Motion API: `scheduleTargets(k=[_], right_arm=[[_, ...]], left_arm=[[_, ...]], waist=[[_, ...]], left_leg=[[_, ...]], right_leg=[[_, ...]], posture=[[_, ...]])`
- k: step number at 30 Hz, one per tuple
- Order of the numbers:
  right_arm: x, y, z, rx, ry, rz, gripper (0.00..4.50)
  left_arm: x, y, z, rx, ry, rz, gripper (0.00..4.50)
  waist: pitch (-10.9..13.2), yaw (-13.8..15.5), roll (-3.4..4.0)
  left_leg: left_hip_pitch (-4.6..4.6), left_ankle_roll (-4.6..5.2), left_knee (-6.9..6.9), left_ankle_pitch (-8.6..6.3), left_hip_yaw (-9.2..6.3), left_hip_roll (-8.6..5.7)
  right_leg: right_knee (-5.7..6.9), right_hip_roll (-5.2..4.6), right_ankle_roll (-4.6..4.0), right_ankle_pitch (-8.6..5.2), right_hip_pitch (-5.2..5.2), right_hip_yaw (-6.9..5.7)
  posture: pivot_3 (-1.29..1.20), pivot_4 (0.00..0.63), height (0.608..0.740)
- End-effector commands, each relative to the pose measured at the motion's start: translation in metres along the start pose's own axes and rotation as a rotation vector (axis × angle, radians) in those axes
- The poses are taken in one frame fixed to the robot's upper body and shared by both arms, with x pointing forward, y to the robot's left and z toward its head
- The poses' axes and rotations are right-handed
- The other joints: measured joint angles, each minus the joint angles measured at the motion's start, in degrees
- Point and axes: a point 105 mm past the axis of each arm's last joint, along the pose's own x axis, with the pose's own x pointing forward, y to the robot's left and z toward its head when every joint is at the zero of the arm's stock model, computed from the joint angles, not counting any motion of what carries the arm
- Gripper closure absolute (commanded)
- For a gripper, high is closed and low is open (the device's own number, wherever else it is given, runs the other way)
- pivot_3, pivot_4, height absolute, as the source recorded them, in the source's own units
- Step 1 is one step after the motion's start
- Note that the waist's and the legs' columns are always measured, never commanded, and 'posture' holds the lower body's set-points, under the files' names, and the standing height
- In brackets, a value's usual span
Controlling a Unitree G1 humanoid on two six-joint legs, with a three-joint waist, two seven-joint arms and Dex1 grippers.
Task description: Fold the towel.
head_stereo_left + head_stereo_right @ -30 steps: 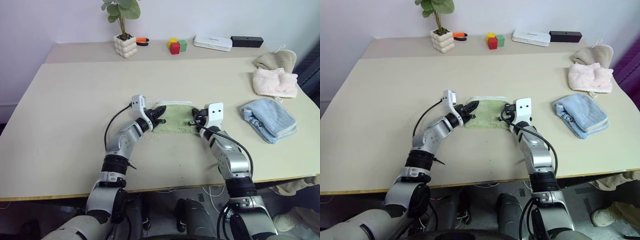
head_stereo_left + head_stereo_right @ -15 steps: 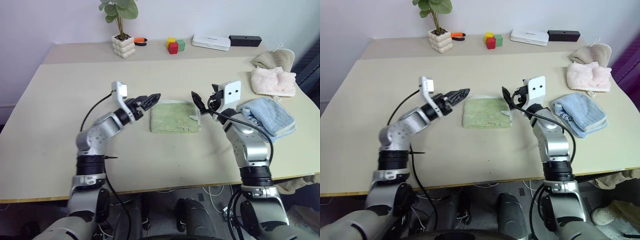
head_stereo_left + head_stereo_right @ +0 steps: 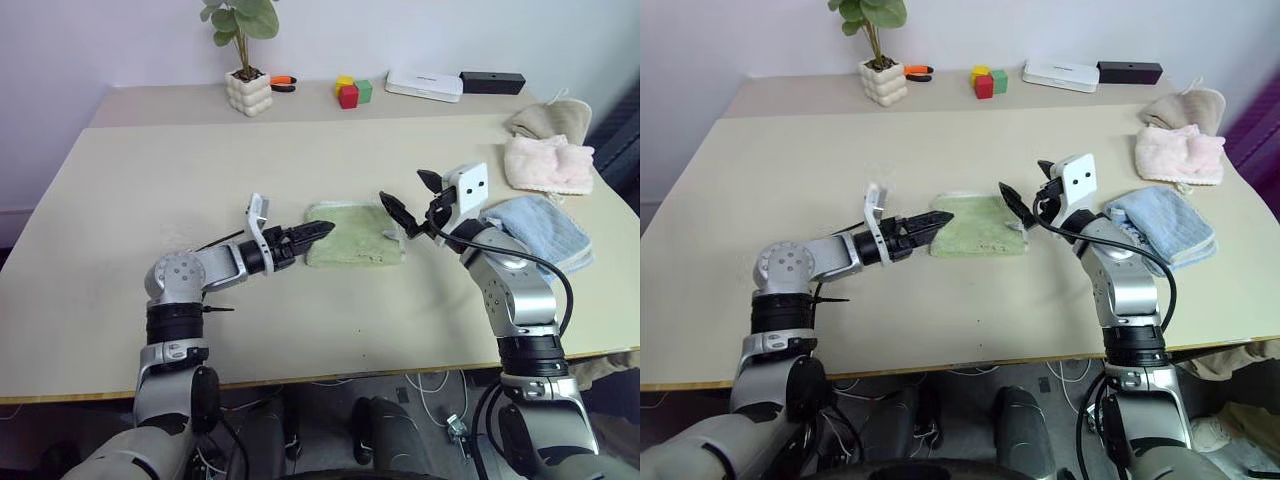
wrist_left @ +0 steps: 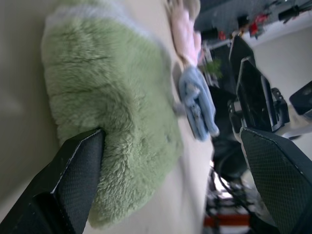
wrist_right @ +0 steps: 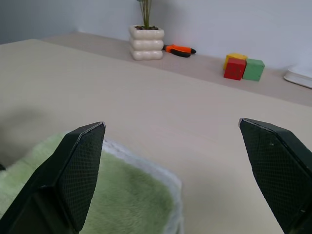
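The light green towel point(image 3: 357, 240) lies folded flat in the middle of the table point(image 3: 150, 180), a white stitched edge along its far and right sides. My left gripper point(image 3: 322, 232) lies nearly level at the towel's left edge, its tips over the cloth. In the left wrist view its fingers point(image 4: 73, 170) stand wide apart, so it is open with the towel point(image 4: 112, 107) below. My right gripper point(image 3: 405, 192) hangs open in the air just above the towel's right edge, holding nothing. The right wrist view shows the towel's corner point(image 5: 126, 204) beneath it.
To the right lie a light blue cloth point(image 3: 540, 232), a pale pink cloth point(image 3: 548, 163) and a beige cloth point(image 3: 550, 118). At the back stand a potted plant point(image 3: 250, 90), an orange tool point(image 3: 284, 81), coloured blocks point(image 3: 352, 92), a white box point(image 3: 425, 85) and a black box point(image 3: 493, 81).
Both grippers were shut at the towel's edges and have opened and let go. The right one rose. The left one drew back to the left and rolled. The towel stays folded.
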Motion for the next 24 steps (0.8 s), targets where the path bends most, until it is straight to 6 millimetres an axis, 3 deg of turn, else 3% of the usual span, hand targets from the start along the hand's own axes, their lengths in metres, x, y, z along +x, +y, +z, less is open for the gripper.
scheduleTargets(k=[1, 6, 10, 14, 17, 21, 24], right_arm=[[-0.004, 0.004, 0.018, -0.037, -0.057, 0.016, 0.02], [-0.013, 0.001, 0.022, -0.051, -0.061, 0.003, 0.02], [-0.022, 0.003, 0.031, -0.034, -0.085, 0.046, 0.02], [-0.033, 0.005, 0.038, -0.037, -0.075, 0.121, 0.02], [-0.04, 0.007, 0.038, -0.05, -0.039, 0.177, 0.02], [-0.072, 0.02, 0.041, -0.003, 0.034, 0.362, 0.02], [-0.088, 0.019, 0.04, -0.005, 0.088, 0.404, 0.02]], left_arm=[[0.002, 0.009, -0.002, -0.023, 0.02, 0.054, 0.0], [-0.011, 0.007, 0.022, 0.032, -0.046, 0.084, 0.0], [-0.027, 0.004, 0.026, 0.08, -0.027, 0.099, 0.0], [-0.038, 0.016, 0.03, 0.107, -0.032, 0.162, 0.0], [-0.033, 0.016, 0.02, 0.099, -0.006, 0.14, 0.0], [-0.013, 0.017, 0.0, 0.095, 0.037, 0.116, 0.0], [-0.004, 0.019, -0.004, 0.087, 0.04, 0.115, 0.0]], waist=[[0.0, -0.03, 0.0], [0.0, 0.18, -0.01], [0.01, 0.05, -0.01], [0.01, 0.19, -0.01], [0.01, 0.41, -0.01], [0.01, 1.0, -0.02], [0.0, 1.62, -0.03]], left_leg=[[0.01, 0.0, 0.0, 0.0, 0.0, 0.0], [0.11, -0.03, 0.01, -0.01, 0.0, 0.01], [0.1, -0.04, -0.02, -0.02, 0.0, 0.03], [0.1, -0.05, -0.03, -0.02, 0.01, 0.03], [0.1, -0.13, -0.03, -0.08, 0.0, 0.05], [0.1, -0.07, -0.03, -0.13, -0.04, 0.04], [0.12, 0.28, 0.02, -0.35, -0.02, 0.02]], right_leg=[[0.0, 0.0, 0.0, 0.0, 0.0, 0.0], [0.01, -0.01, -0.01, 0.0, 0.07, 0.03], [0.02, -0.01, -0.03, -0.01, 0.02, 0.06], [0.02, -0.02, -0.04, -0.01, 0.01, 0.07], [0.0, -0.05, -0.05, -0.02, 0.02, 0.06], [-0.03, -0.16, -0.11, -0.06, 0.06, 0.05], [-0.14, -0.21, -0.2, -0.11, 0.11, 0.05]], posture=[[0.0, 0.15, 0.74], [0.0, 0.15, 0.74], [0.0, 0.15, 0.74], [0.0, 0.15, 0.74], [0.0, 0.15, 0.74], [0.0, 0.15, 0.74], [0.0, 0.15, 0.74]])
